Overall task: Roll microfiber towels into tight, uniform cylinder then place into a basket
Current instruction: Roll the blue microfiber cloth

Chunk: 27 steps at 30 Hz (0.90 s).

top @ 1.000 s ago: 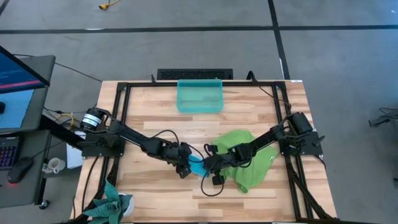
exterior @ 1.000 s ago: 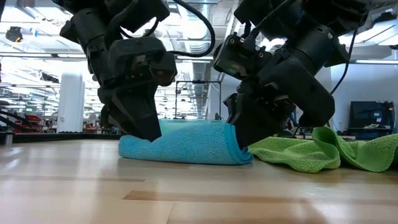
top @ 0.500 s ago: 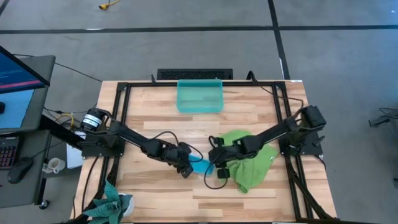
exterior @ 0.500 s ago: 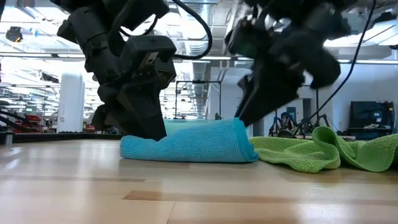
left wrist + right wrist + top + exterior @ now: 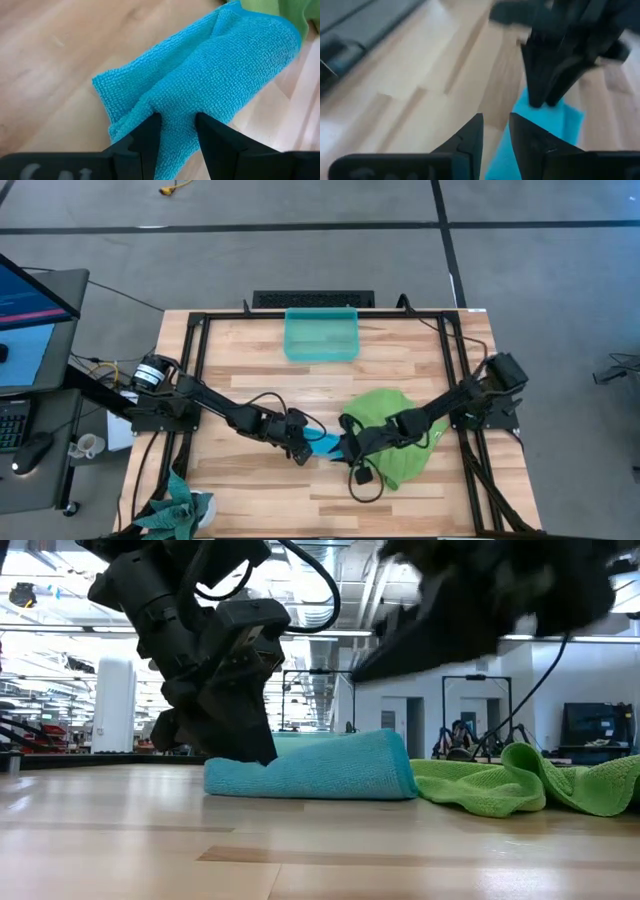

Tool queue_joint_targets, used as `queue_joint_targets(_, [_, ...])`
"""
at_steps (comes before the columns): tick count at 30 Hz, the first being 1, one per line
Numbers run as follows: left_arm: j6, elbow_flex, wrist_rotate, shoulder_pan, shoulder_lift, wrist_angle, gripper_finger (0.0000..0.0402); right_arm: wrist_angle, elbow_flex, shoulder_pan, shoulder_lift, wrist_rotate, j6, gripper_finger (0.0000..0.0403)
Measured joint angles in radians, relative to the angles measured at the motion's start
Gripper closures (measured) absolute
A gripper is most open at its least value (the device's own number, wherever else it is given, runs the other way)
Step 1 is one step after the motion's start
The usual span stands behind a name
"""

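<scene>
Right gripper (image 5: 494, 131) has lifted off the blue towel (image 5: 320, 766), jaws empty and slightly apart; left gripper (image 5: 176, 131) pinches its end, rolling unfinished, regrasp due.

Basket (image 5: 321, 336): on the worktop (image 5: 240, 380), at its far edge, middle.
Small towel (image 5: 325, 445): near the worktop's centre, well in front of the basket.
Large towel (image 5: 400, 435): touching the small towel's right end, spreading rightward.
Left tool (image 5: 297, 448): on the small towel's left end.
Right tool (image 5: 345, 448): over the towels' meeting point, seemingly above them.
</scene>
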Motion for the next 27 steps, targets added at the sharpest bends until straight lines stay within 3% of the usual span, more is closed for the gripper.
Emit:
queue_joint_targets(6, [-0.025, 0.000, -0.032, 0.001, 0.000, 0.000, 0.0276, 0.119, 0.000, -0.010, 0.121, 0.045, 0.004, 0.0313])
queue_joint_targets(10, [-0.025, 0.000, -0.032, 0.001, 0.000, -0.002, 0.0276, 0.132, 0.002, -0.019, 0.128, 0.131, 0.026, 0.0353])
queue_joint_targets(14, [-0.025, 0.000, -0.032, 0.001, 0.000, -0.003, 0.0276, 0.122, 0.002, -0.030, 0.128, 0.142, 0.042, 0.0392])
queue_joint_targets(27, [-0.051, 0.001, -0.083, 0.002, 0.000, -0.003, 0.0276, -0.071, 0.006, -0.061, 0.129, 0.136, 0.139, 0.0392])
